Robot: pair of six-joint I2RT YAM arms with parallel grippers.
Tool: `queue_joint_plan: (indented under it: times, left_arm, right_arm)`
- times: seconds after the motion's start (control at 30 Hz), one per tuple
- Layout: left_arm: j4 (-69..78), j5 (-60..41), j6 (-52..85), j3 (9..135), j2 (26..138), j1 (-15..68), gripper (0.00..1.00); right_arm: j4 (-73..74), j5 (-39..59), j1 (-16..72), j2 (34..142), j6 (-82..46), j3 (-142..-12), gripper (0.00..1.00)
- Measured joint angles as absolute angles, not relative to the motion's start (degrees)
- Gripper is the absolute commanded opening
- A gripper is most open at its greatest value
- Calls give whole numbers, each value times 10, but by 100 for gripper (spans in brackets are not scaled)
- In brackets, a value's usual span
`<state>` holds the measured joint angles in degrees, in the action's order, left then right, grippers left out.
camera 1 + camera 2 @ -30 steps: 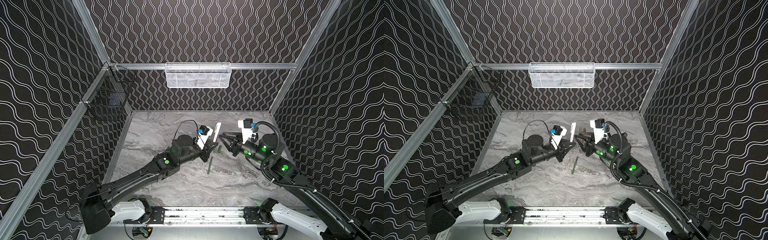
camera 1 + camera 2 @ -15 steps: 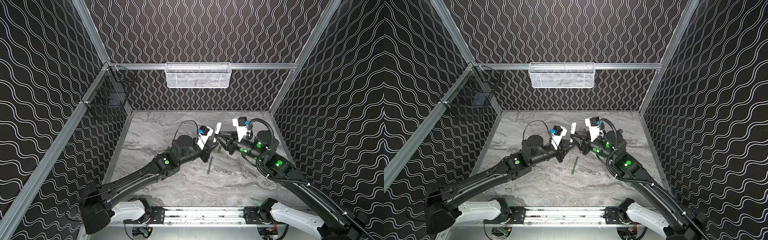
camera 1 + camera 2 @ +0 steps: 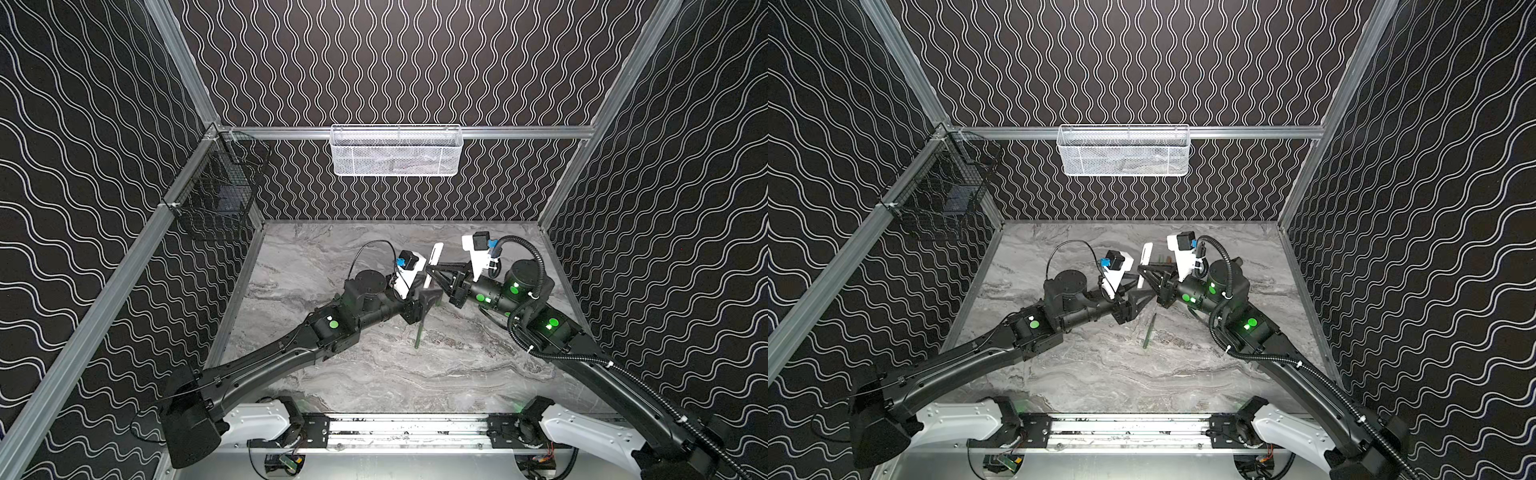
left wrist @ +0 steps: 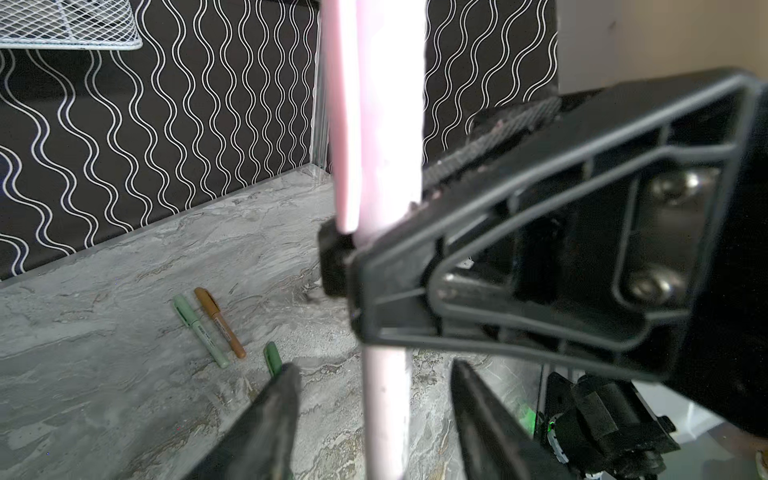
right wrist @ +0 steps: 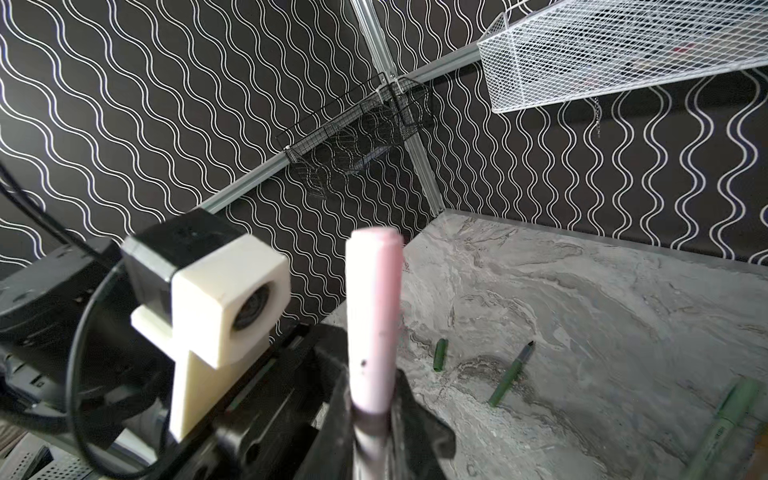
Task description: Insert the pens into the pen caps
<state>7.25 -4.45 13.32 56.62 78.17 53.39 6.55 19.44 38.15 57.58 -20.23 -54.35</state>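
This is looking like a robotics lab test cell, where a left arm (image 3: 291, 357) and a right arm (image 3: 573, 336) are reaching from a metal rail (image 3: 407, 430) over a marble-patterned tabletop (image 3: 374, 374). Black wavy-lined panels (image 3: 395, 62) in an aluminium frame (image 3: 519, 132) are boxing the bench in. A white mesh basket (image 3: 397, 151) and a black wire basket (image 3: 216, 187) are hanging from that frame.

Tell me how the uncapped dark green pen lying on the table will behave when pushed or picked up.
The dark green pen looks like a slim round barrel lying flat on the smooth table, so it will probably roll if nudged sideways. It looks straight and rigid, so it is likely stiff and light. Being thin and low, it may be fiddly to pinch.
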Motion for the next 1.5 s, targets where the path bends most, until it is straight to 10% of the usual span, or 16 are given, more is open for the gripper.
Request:
queue_joint_plan:
  times: [0.43, 0.8, 1.5]
  left_arm:
    - [77, 133, 148, 522, 724, 535, 97]
    - [-10, 364, 205, 563, 740, 535, 99]
    - [-49, 376, 212, 574, 755, 535, 99]
  right_arm:
    - [71, 64, 346, 650, -228, -632, 7]
    - [-25, 153, 254, 953, -254, -736, 10]
    - [-172, 162, 230, 1286, -242, -969, 11]
